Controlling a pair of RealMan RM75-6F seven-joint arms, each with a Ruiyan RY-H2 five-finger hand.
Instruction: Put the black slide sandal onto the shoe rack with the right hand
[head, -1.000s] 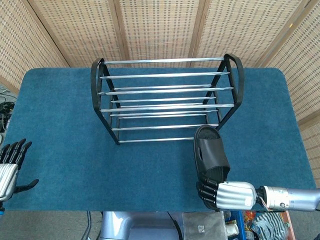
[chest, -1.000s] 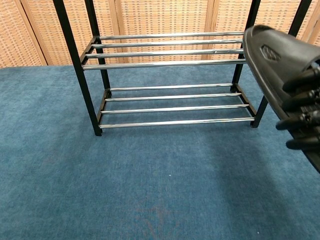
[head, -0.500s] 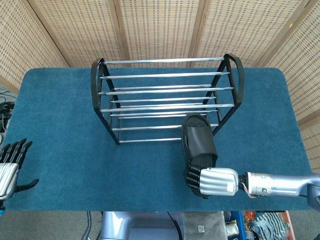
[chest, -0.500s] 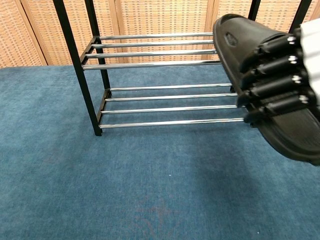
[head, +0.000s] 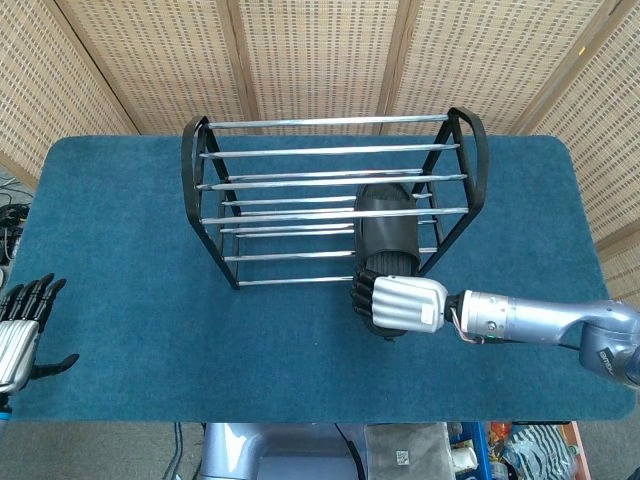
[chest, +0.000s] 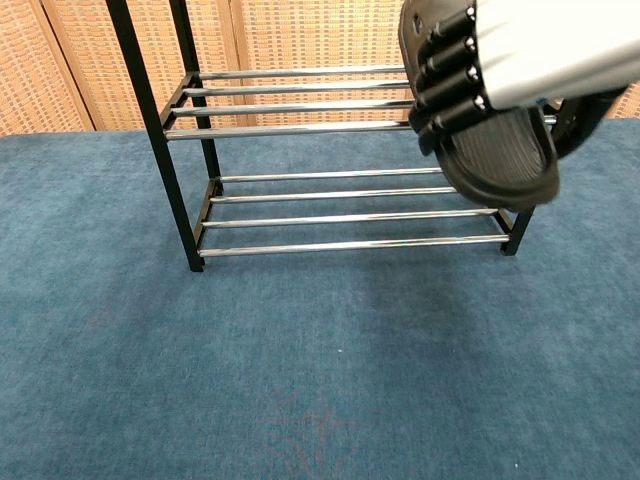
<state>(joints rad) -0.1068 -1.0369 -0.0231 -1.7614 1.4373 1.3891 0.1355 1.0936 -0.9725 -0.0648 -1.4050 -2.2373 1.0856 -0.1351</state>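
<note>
My right hand (head: 398, 303): silver metal-look shell, black matt fingers (chest: 450, 62). Black slide sandal (head: 387, 232) looks like matt rubber w/ a ribbed sole. Shoe rack (head: 330, 200): glossy chrome rails, black painted end frames. Table (head: 120, 250) has a blue, fuzzy carpet-like cover. Screen (head: 320, 60) beyond the far edge: woven cane, wood frames.

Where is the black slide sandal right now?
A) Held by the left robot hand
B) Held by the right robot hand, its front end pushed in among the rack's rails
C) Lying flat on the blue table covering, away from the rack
B: the right robot hand grips the black slide sandal at its rear, while its front lies among the chrome rails of the black-framed shoe rack.
</note>
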